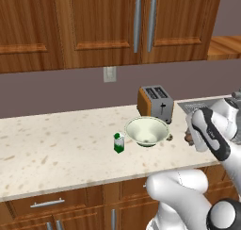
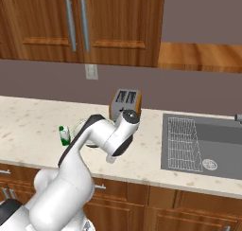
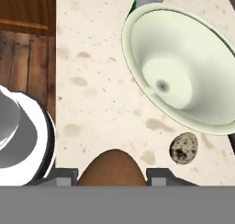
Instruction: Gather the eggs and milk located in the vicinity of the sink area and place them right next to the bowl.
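My gripper [image 3: 111, 175] is shut on the dark-brown egg [image 3: 110, 169], which shows between the two fingertips at the bottom of the hand view. It hangs just above the counter, close to the right side of the pale cream-green bowl [image 1: 147, 130] [image 3: 181, 69]. In the left base view the gripper [image 1: 189, 138] sits right of the bowl with the egg [image 1: 188, 140] at its tip. A small speckled egg [image 3: 183, 148] lies on the counter against the bowl's rim. The milk [image 1: 119, 143] [image 2: 64, 135], white with green bands, stands upright just left of the bowl.
A toaster [image 1: 155, 103] [image 2: 125, 102] stands behind the bowl. The dark sink [image 2: 212, 145] with its wire rack [image 2: 182, 140] lies to the right. The counter's front edge [image 3: 56, 81] and the wooden floor below are near my hand.
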